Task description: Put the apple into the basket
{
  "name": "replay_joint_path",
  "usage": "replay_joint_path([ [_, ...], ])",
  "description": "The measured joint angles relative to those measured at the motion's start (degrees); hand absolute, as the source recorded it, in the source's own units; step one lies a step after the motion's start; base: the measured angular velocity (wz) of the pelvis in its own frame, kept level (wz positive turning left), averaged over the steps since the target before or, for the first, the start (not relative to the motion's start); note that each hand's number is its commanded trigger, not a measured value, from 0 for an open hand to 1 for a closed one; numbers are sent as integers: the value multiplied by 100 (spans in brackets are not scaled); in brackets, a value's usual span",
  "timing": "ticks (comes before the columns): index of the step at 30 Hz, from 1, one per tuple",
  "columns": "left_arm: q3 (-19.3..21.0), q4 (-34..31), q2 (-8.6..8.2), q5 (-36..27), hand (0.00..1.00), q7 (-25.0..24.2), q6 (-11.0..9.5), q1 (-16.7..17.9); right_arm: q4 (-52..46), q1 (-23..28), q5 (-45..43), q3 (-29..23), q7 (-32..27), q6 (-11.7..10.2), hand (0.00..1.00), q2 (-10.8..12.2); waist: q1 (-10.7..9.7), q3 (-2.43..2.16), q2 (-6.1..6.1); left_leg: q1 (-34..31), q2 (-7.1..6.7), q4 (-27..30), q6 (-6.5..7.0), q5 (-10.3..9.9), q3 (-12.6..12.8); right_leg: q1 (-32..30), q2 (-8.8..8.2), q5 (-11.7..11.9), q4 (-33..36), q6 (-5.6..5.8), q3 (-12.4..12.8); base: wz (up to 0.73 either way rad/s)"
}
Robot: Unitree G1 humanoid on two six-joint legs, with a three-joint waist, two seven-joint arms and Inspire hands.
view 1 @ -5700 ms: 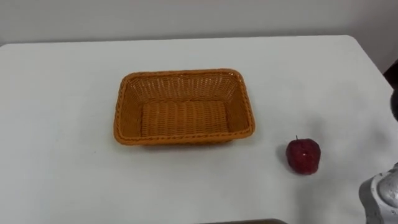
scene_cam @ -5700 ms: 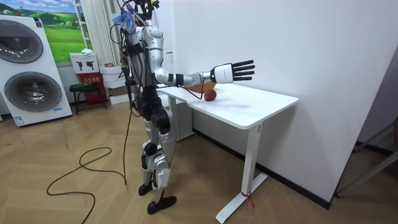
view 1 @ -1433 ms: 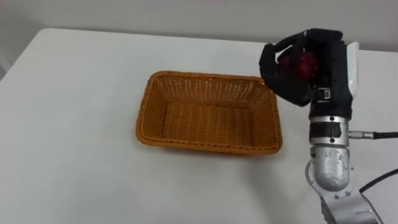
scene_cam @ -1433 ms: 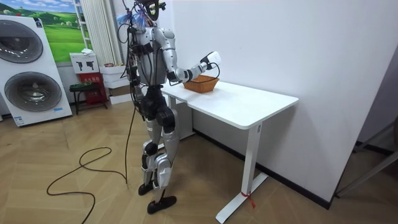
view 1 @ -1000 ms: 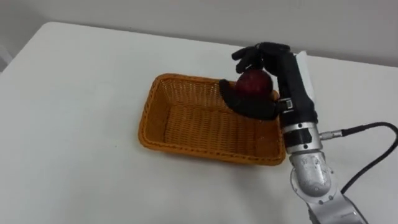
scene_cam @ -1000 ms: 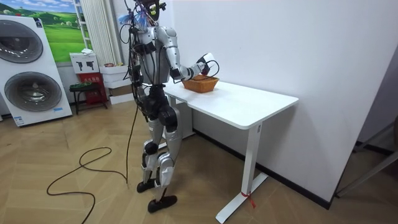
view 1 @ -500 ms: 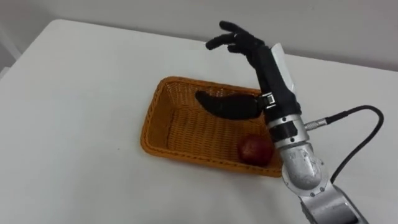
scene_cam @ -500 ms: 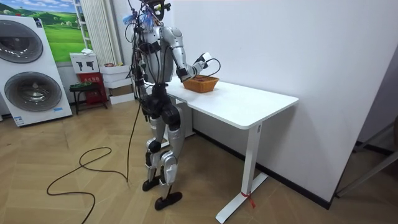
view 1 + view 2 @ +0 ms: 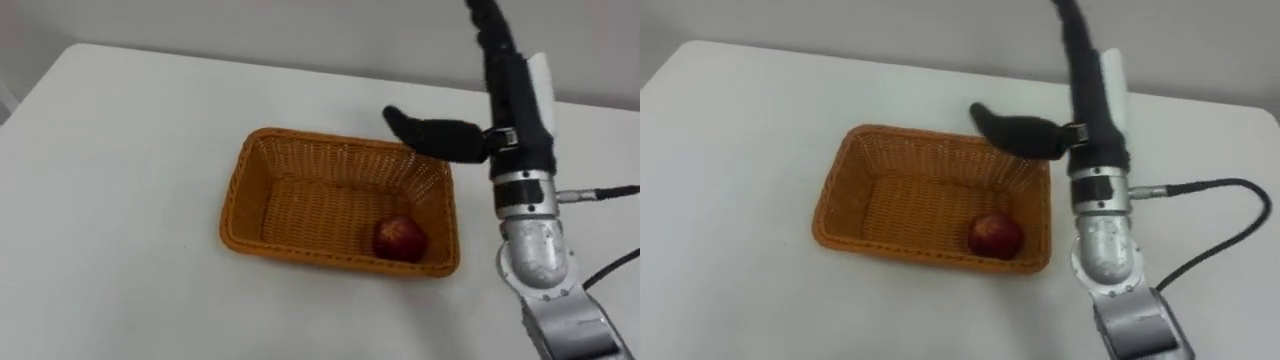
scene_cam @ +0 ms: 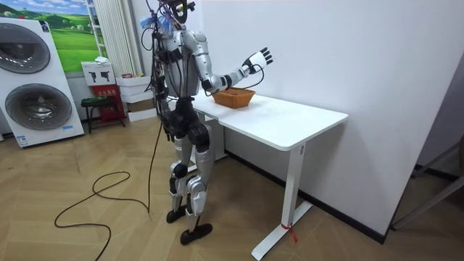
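Observation:
A red apple (image 9: 400, 238) (image 9: 995, 235) lies inside the orange wicker basket (image 9: 250, 180) (image 9: 837, 185), in its near right corner. The basket (image 10: 233, 97) stands on the white table (image 9: 120, 130) (image 10: 290, 123). My right hand (image 9: 505, 75) (image 9: 1090, 75) (image 10: 258, 58) is raised above the basket's right end, open, its fingers straight and pointing up, its thumb out to the left over the far rim. It holds nothing.
I stand at the table's end on the room view's left. A wall runs behind the table. A washing machine (image 10: 32, 80) and a small stool (image 10: 98, 109) stand further back on the room view's left.
My right hand carried the apple over the basket and let it go; the apple now lies in the basket. Since then the hand has risen, still open.

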Motion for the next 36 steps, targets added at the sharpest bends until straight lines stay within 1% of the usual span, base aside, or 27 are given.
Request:
replay_joint_path([
  [1, 35, -1, -4, 1, 0, 3, -5, 12, 1, 31, 49, -129, -103, -11, 0, -13, -27, -2, 0, 10, 0, 1, 0, 0, 5, 8, -4, 0, 1, 0, -4, -4],
  [3, 285, -5, -16, 10, 0, 11, -64, 122, 10, 135, 86, -748, -546, -41, 0, -26, -143, -11, -7, 1, 3, 4, 0, 0, 57, -9, 8, -1, 0, 1, -5, -9],
  [4, 340, -6, -14, 4, 0, 17, -72, 144, 28, 153, 93, -898, -672, -75, 0, -27, -164, -11, -7, -2, 6, 6, 1, -1, 72, -17, 11, -1, 0, 1, -7, -11],
  [5, 445, -6, -8, 2, 0, 22, -86, 192, 49, 191, 186, -1174, -912, -132, 0, -31, -244, -13, -5, 1, 9, 10, 2, -1, 82, -17, 12, -1, 0, 2, -26, -7],
  [6, 480, -8, 1, 2, 0, 55, -96, 246, 57, 291, 408, -1409, -1136, -207, 0, -48, -305, -22, 5, 3, 12, 9, 2, -1, 82, -14, 13, -2, 1, 3, -42, -4],
  [7, 498, -16, 1, 2, 0, 83, -98, 269, 67, 349, 548, -1523, -1235, -231, 0, -64, -336, -32, 2, 8, 12, 10, 3, -1, 82, -14, 14, -4, 2, 7, -42, 0],
  [8, 557, -83, 0, 0, 0, 116, -100, 307, 210, 388, 720, -1746, -1422, -245, 0, -83, -444, -46, -13, 7, 17, 19, 6, -2, 90, -18, 19, -6, 4, 9, -43, -8],
  [9, 587, -95, 7, -1, 0, 129, -105, 347, 439, 389, 866, -2028, -1596, -243, 0, -100, -501, -46, -17, 1, 26, 38, 13, -7, 125, -24, 24, -6, 9, 9, -42, -9],
  [11, 626, -95, 1, 12, 0, 128, -115, 348, 676, 473, 1150, -2384, -1899, -244, 0, -110, -566, -48, 1, -47, 28, 68, 29, -19, 141, -32, 28, -9, 6, 6, -44, -10],
  [12, 757, -103, -15, 27, 0, 128, -119, 338, 816, 572, 1344, -2625, -2069, -241, 0, -114, -602, -54, 2, -71, 26, 77, 31, -22, 155, -91, 24, -18, 7, -10, -39, -12],
  [13, 805, -115, -14, 26, 0, 129, -119, 342, 898, 608, 1462, -2731, -2144, -241, 0, -118, -613, -57, 0, -83, 19, 81, 32, -22, 160, -114, 18, -34, 8, -33, -31, -13],
  [15, 935, -271, -9, -2, 0, 129, -93, 432, 1264, 792, 2028, -3112, -2423, -224, 0, -124, -760, -55, -24, -102, 21, 96, 32, -21, 203, -120, 10, -53, 18, -55, -22, -7],
  [16, 938, -322, -8, -8, 0, 129, -91, 478, 1362, 830, 2186, -3192, -2506, -225, 0, -127, -787, -64, -16, -96, 21, 97, 32, -21, 211, -120, 13, -56, 25, -56, -19, -4],
  [18, 1066, -453, -6, -17, 0, 128, -88, 545, 1873, 905, 2815, -3558, -2784, -224, 0, -128, -907, -66, 0, -76, 25, 97, 32, -20, 259, -141, 21, -59, 26, -59, 34, -13],
  [19, 1137, -546, -7, 3, 0, 128, -86, 563, 2162, 923, 3166, -3683, -2879, -225, 0, -131, -930, -67, -4, -74, 28, 90, 30, -18, 323, -187, 34, -64, 57, -64, 96, -19],
  [20, 1181, -575, -7, 4, 0, 127, -87, 561, 2329, 934, 3373, -3748, -2896, -224, 0, -131, -930, -69, -11, -77, 32, 81, 28, -16, 349, -214, 35, -66, 100, -68, 108, -18],
  [21, 1261, -604, -4, -5, 0, 127, -93, 598, 2663, 978, 3923, -3863, -2896, -225, 0, -135, -966, -76, -33, -96, 36, 89, 28, -16, 351, -221, 38, -65, 102, -71, 105, -6],
  [22, 1301, -615, -4, -5, 0, 127, -100, 600, 2831, 1022, 4216, -3911, -2885, -222, 0, -138, -990, -86, -48, -102, 34, 92, 28, -17, 352, -224, 38, -65, 99, -72, 103, 0],
  [24, 1350, -619, 2, -43, 0, 130, -103, 607, 3727, 1157, 5269, -3963, -2743, -224, 0, -136, -1089, -108, -97, -138, 21, 97, 27, -18, 347, -217, 38, -67, 94, -75, 98, 2],
  [25, 1366, -620, -1, -46, 0, 129, -104, 597, 3994, 1161, 5504, -3986, -2688, -213, 0, -129, -1099, -106, -108, -152, 20, 100, 27, -18, 348, -228, 38, -67, 97, -75, 102, 0],
  [26, 1447, -639, -21, -45, 0, 129, -106, 585, 4549, 1156, 5907, -4062, -2575, -176, 0, -112, -1125, -109, -115, -164, 23, 97, 28, -18, 352, -245, 39, -67, 108, -75, 114, 0],
  [27, 1481, -666, -24, -47, 0, 131, -106, 588, 5020, 1157, 6250, -4229, -2435, -167, 0, -70, -1140, -114, -108, -155, 27, 92, 31, -20, 369, -248, 40, -68, 116, -74, 162, 0],
  [28, 1491, -671, -26, -44, 0, 132, -104, 587, 5205, 1180, 6444, -4295, -2384, -167, 0, -55, -1143, -115, -98, -152, 30, 87, 33, -23, 381, -249, 40, -69, 116, -71, 173, -4],
  [30, 1499, -741, -25, -32, 0, 130, -73, 587, 5679, 1294, 7114, -4296, -2147, -87, 0, 16, -1143, -104, -59, -159, 45, 65, 39, -27, 405, -278, 37, -73, 125, -66, 197, -8],
  [32, 1507, -762, -28, 11, 0, 125, -47, 567, 6189, 1299, 7236, -4295, -1931, -21, 0, 75, -1163, -94, -46, -161, 49, 65, 40, -30, 392, -312, 45, -73, 175, -66, 237, -8],
  [34, 1510, -757, -48, 9, 0, 109, -13, 562, 6502, 1329, 7233, -4293, -1781, 103, 0, 252, -1186, -80, -27, -150, 48, 55, 39, -44, 397, -313, 49, -81, 211, -64, 273, -5],
  [36, 1510, -738, -66, -7, 0, 103, 20, 546, 6819, 1330, 7229, -4233, -1696, 209, 0, 291, -1184, -72, -16, -150, 43, 58, 43, -46, 396, -315, 39, -81, 212, -64, 262, -2],
])
